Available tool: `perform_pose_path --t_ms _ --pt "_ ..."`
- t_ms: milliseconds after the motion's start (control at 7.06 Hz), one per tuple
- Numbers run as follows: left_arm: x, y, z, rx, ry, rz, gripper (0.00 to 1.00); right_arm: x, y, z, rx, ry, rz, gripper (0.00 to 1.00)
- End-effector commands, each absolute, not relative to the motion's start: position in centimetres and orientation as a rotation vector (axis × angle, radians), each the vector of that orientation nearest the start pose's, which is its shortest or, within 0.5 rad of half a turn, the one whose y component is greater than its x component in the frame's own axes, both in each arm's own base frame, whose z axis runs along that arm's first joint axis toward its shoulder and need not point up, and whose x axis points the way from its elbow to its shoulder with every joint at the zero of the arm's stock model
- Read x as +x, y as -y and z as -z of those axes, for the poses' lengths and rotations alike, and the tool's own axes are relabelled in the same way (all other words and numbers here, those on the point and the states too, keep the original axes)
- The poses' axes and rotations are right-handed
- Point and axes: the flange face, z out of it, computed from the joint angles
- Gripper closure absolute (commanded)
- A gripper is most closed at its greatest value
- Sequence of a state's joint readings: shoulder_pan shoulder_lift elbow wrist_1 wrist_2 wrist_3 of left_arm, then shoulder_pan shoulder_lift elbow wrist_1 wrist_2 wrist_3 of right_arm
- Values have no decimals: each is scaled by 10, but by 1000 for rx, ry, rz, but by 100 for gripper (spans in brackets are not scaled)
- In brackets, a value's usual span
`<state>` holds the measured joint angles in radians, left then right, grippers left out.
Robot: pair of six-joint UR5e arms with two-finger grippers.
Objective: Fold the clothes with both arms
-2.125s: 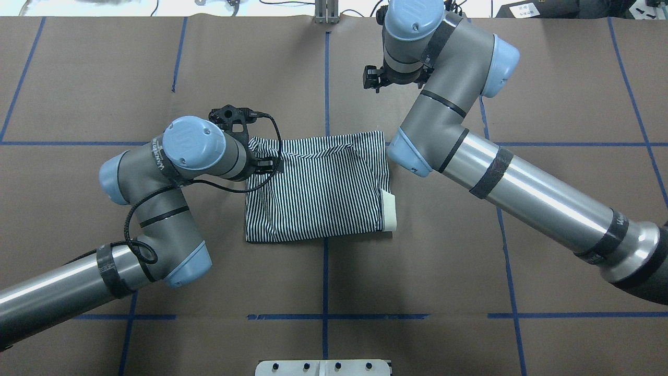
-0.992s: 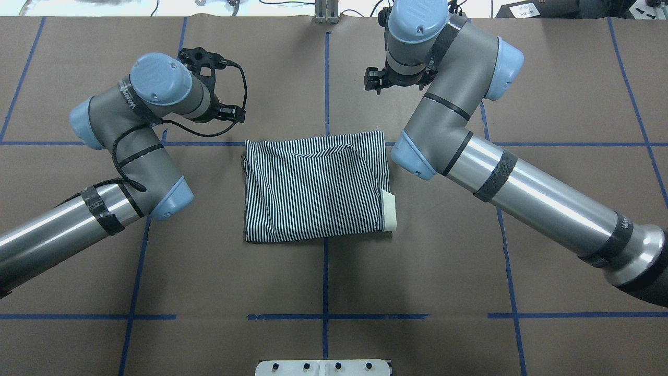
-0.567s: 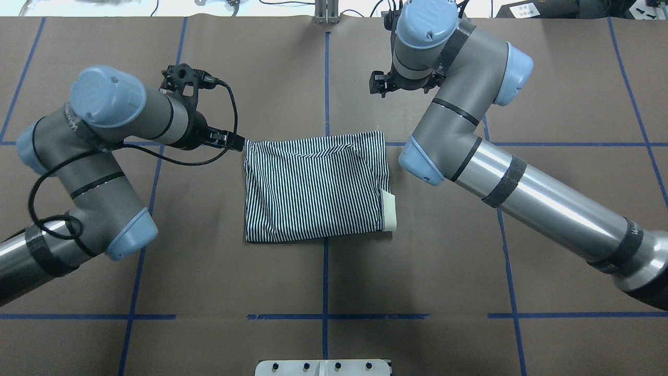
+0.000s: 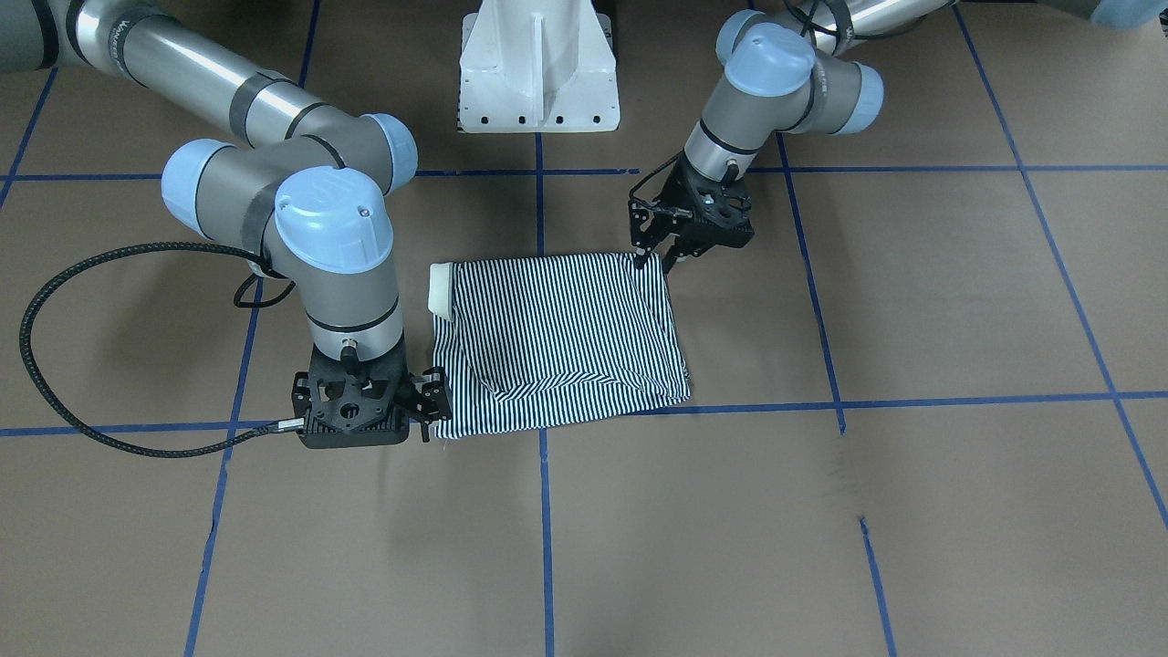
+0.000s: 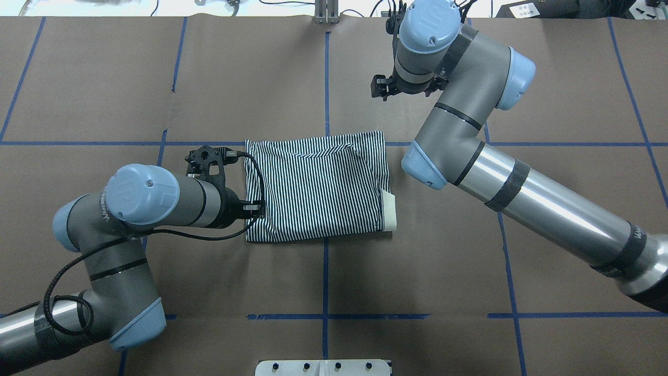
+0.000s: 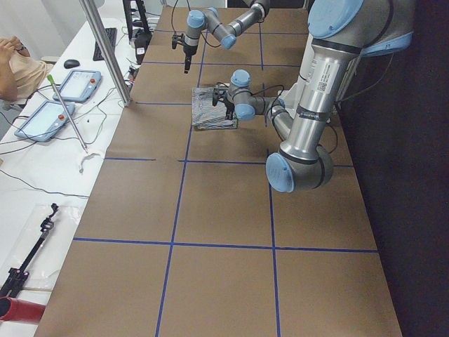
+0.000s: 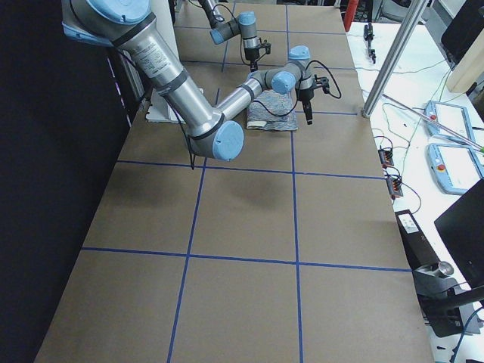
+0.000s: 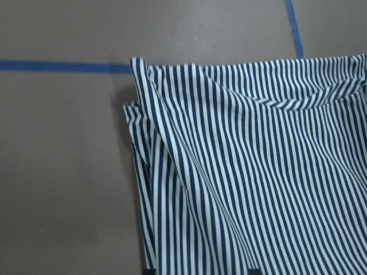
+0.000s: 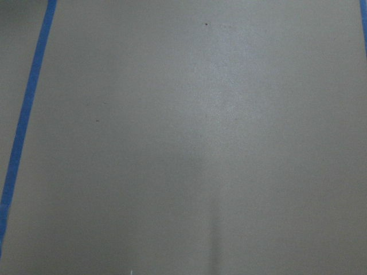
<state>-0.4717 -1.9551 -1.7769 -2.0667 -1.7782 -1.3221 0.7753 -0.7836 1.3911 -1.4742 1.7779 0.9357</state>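
Striped polo shirt (image 5: 318, 188) lies folded into 1 flat rectangle mid-table, on the brown table (image 5: 469, 261) gridded with blue tape lines (image 5: 325, 78). Cream collar (image 5: 389, 211) peeks out at its right edge. Left gripper (image 5: 257, 209) sits low at the shirt's left edge, near the robot-side corner, its 2 fingers spread apart with striped cloth between the tips. Right gripper (image 4: 431, 401) hangs over bare table just beside the shirt's far right corner; its fingers are wide open.
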Motion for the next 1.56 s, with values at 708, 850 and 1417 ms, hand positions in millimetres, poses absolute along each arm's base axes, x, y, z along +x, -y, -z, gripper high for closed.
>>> perform_pose_path --t_ms 708,850,1417 --pt "513 379 -317 195 -1030 114 57 -470 610 -249 301 664 -57 0" --pt "514 379 -317 194 -1029 113 58 -470 610 -249 300 664 -58 0" --pt "508 380 -314 207 -1035 112 100 -470 610 -257 294 656 -58 0"
